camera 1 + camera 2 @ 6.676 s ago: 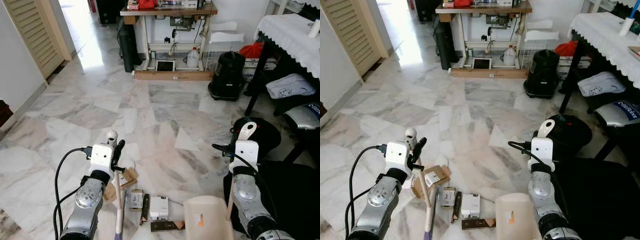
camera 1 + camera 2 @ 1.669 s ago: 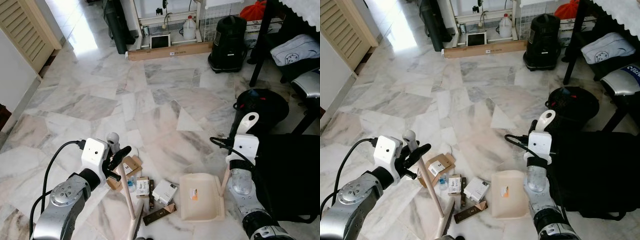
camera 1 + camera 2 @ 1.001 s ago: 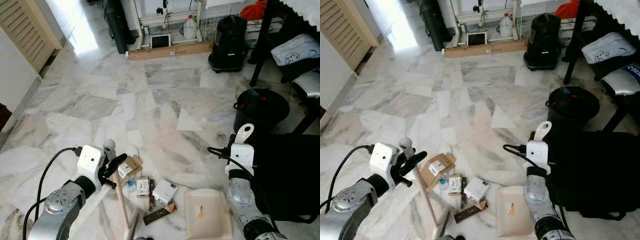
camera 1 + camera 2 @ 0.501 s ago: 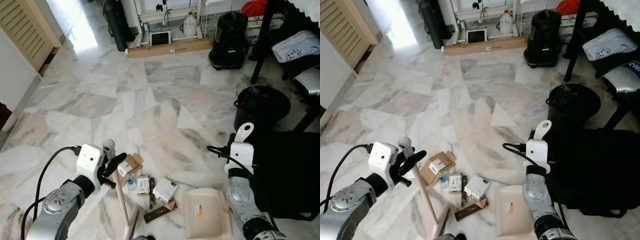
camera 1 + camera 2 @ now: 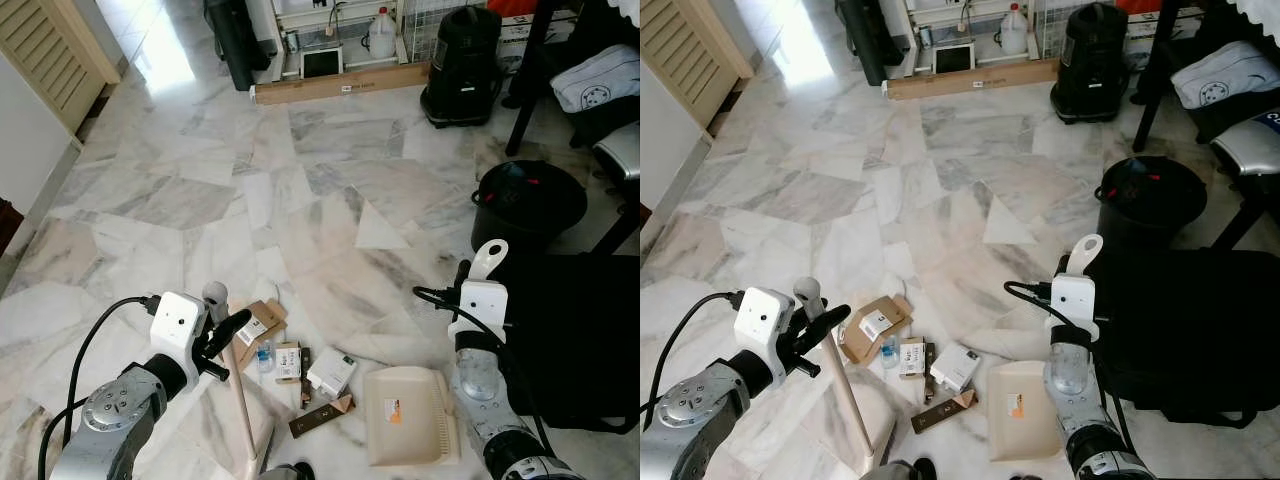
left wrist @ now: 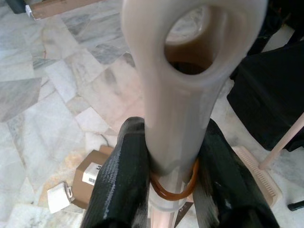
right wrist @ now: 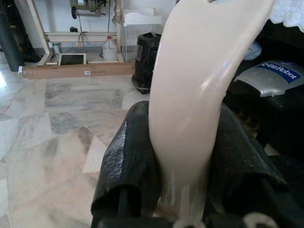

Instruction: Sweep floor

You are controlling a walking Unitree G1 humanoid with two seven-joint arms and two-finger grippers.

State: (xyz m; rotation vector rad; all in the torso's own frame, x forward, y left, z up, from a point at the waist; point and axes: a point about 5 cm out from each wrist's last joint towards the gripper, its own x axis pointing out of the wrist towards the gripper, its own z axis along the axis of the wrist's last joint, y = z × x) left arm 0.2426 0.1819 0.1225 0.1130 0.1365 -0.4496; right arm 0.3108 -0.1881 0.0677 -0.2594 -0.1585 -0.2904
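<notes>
My left gripper [image 5: 228, 330] is shut on the pale broom handle [image 5: 239, 392], which slants down to the floor at the lower edge of the eye views; in the left wrist view both fingers [image 6: 124, 175] press its ringed top. My right gripper [image 5: 466, 280] is shut on the cream handle [image 7: 199, 85] of the dustpan [image 5: 410, 415], which lies flat on the marble floor. Between broom and dustpan lies litter: a brown cardboard box [image 5: 257, 322], a small printed box [image 5: 289, 362], a white box [image 5: 331, 373] and a brown strip [image 5: 320, 417].
A black bin [image 5: 527, 203] and a black cloth-covered mass [image 5: 575, 340] stand close on the right. Farther off are a black canister [image 5: 461, 55], a long cardboard box [image 5: 340, 82] and a louvred door [image 5: 50, 45] at the left. Open marble floor [image 5: 300, 190] lies ahead.
The whole view has shifted a little, so the camera moved. Both grippers keep their hold; the dustpan sits slightly nearer the litter than a second ago.
</notes>
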